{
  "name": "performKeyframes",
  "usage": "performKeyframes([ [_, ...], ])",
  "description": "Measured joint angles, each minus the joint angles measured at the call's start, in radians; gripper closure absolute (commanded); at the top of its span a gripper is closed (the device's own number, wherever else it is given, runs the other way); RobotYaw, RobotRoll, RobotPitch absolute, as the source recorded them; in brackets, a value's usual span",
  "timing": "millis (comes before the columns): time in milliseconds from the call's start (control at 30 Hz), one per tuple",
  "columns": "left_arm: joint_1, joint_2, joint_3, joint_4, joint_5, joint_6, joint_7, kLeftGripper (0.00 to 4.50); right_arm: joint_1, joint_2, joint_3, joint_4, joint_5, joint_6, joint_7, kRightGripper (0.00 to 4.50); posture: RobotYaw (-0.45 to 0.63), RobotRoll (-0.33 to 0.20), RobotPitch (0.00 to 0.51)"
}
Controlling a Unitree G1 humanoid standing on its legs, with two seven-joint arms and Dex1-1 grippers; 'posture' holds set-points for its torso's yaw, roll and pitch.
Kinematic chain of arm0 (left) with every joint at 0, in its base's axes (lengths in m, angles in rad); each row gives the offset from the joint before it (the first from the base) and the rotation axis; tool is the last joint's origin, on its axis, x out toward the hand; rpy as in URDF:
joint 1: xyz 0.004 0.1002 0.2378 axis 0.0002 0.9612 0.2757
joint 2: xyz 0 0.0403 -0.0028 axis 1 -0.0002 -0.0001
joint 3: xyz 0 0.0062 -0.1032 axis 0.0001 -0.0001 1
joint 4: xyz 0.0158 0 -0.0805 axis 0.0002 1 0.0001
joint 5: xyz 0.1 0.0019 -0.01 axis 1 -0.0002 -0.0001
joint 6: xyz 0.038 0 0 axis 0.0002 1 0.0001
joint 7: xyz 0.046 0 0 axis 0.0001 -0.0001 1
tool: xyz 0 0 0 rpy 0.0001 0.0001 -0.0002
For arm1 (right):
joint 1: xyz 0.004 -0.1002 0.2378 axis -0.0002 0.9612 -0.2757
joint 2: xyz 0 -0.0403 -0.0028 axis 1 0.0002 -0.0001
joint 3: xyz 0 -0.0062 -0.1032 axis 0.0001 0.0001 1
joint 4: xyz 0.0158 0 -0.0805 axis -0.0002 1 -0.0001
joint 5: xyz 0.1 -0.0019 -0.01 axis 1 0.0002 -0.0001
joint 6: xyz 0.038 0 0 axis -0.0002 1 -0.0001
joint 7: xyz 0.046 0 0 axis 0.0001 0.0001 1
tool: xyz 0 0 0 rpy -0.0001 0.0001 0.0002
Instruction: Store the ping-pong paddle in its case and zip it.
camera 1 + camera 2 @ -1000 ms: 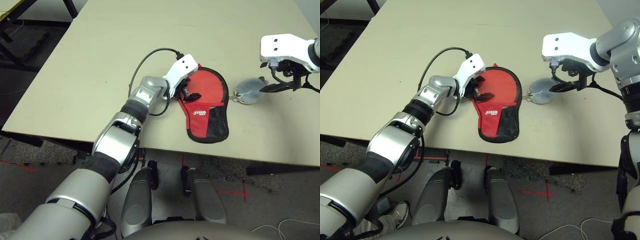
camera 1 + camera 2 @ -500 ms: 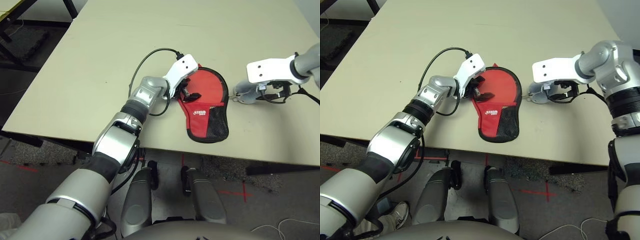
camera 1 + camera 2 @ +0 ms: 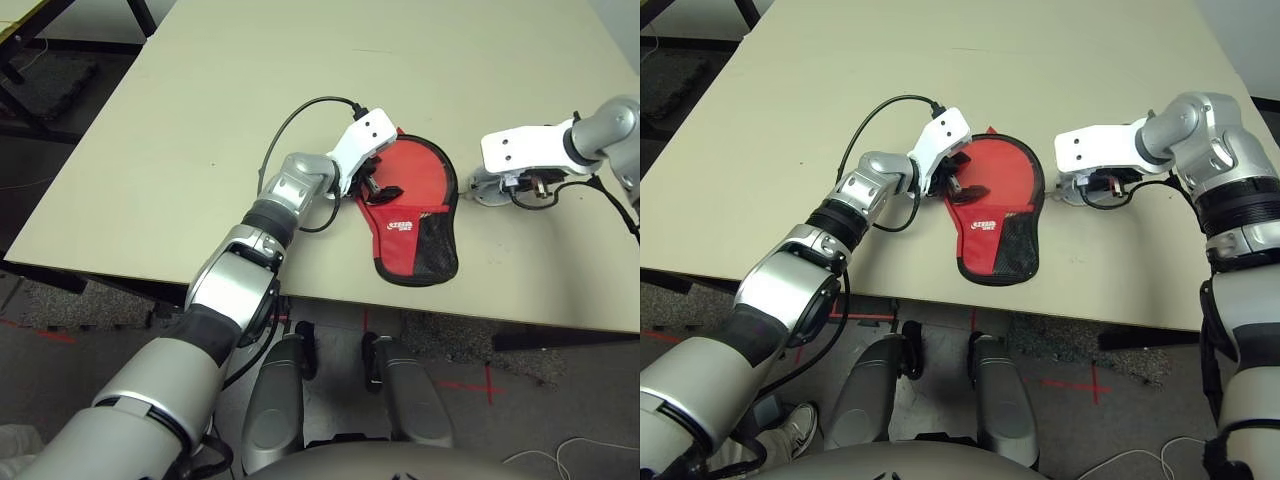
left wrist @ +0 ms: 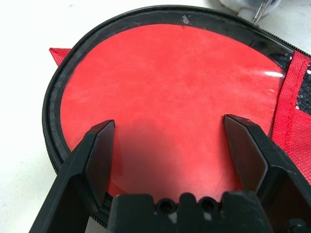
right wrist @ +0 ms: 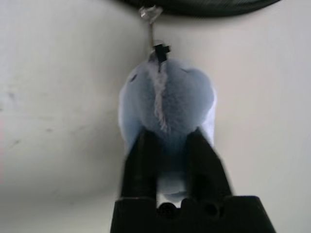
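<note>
1. The case (image 3: 412, 215) lies open on the table (image 3: 200, 130), near its front edge, mesh pocket toward the robot.
2. The ping-pong paddle (image 4: 170, 97) rests inside it, its red face ringed by the black zip edge.
3. The left gripper (image 4: 170, 150) hovers over that face, fingers spread wide, grasping nothing.
4. The right gripper (image 5: 167, 145) is closing on the pale blue-grey plush charm, just beside the case.

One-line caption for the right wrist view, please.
Right pincer closing on the pale blue-grey plush charm, which lies on the table beside the black-trimmed case.
</note>
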Motion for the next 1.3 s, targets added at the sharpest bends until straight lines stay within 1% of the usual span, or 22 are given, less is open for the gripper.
performKeyframes([
  [133,-0.010,-0.011,0.000,0.010,0.004,-0.001,0.003,0.00,0.082,-0.045,-0.030,-0.146,0.030,0.120,0.066,4.48,-0.13,0.000,0.299],
  [333,-0.040,-0.032,-0.003,0.051,0.013,-0.013,0.004,0.00,0.292,-0.154,-0.103,-0.497,0.138,0.350,0.181,4.48,-0.16,0.000,0.304],
  [467,-0.058,-0.061,-0.003,0.078,0.030,-0.028,0.003,0.00,0.440,-0.256,-0.135,-0.755,0.244,0.522,0.202,4.48,-0.17,0.000,0.305],
  [567,-0.075,-0.080,-0.006,0.099,0.038,-0.034,-0.003,0.00,0.522,-0.328,-0.153,-0.895,0.323,0.613,0.205,4.48,-0.18,0.000,0.310],
  [667,-0.081,-0.084,-0.006,0.106,0.047,-0.041,-0.003,0.00,0.607,-0.387,-0.174,-1.017,0.407,0.698,0.233,4.48,-0.19,0.000,0.311],
  [800,-0.086,-0.083,-0.005,0.119,0.049,-0.048,0.001,0.00,0.688,-0.426,-0.199,-1.123,0.486,0.780,0.238,4.48,-0.20,0.000,0.312],
  [1000,-0.089,-0.084,-0.002,0.129,0.049,-0.051,0.012,0.00,0.732,-0.438,-0.218,-1.168,0.533,0.812,0.208,4.48,-0.20,0.000,0.308],
  [1100,-0.089,-0.082,-0.001,0.130,0.049,-0.054,0.016,0.00,0.728,-0.429,-0.220,-1.167,0.556,0.828,0.185,3.50,-0.19,0.000,0.304],
  [1167,-0.089,-0.080,0.000,0.130,0.049,-0.057,0.016,0.00,0.711,-0.415,-0.222,-1.159,0.586,0.855,0.177,2.77,-0.18,0.000,0.300],
  [1233,-0.089,-0.074,0.005,0.126,0.049,-0.057,0.010,0.00,0.672,-0.387,-0.242,-1.142,0.639,0.893,0.173,2.07,-0.17,0.000,0.298],
  [1300,-0.085,-0.063,0.009,0.116,0.048,-0.055,-0.009,0.00,0.622,-0.382,-0.264,-1.114,0.694,0.944,0.172,1.27,-0.16,0.000,0.293],
])
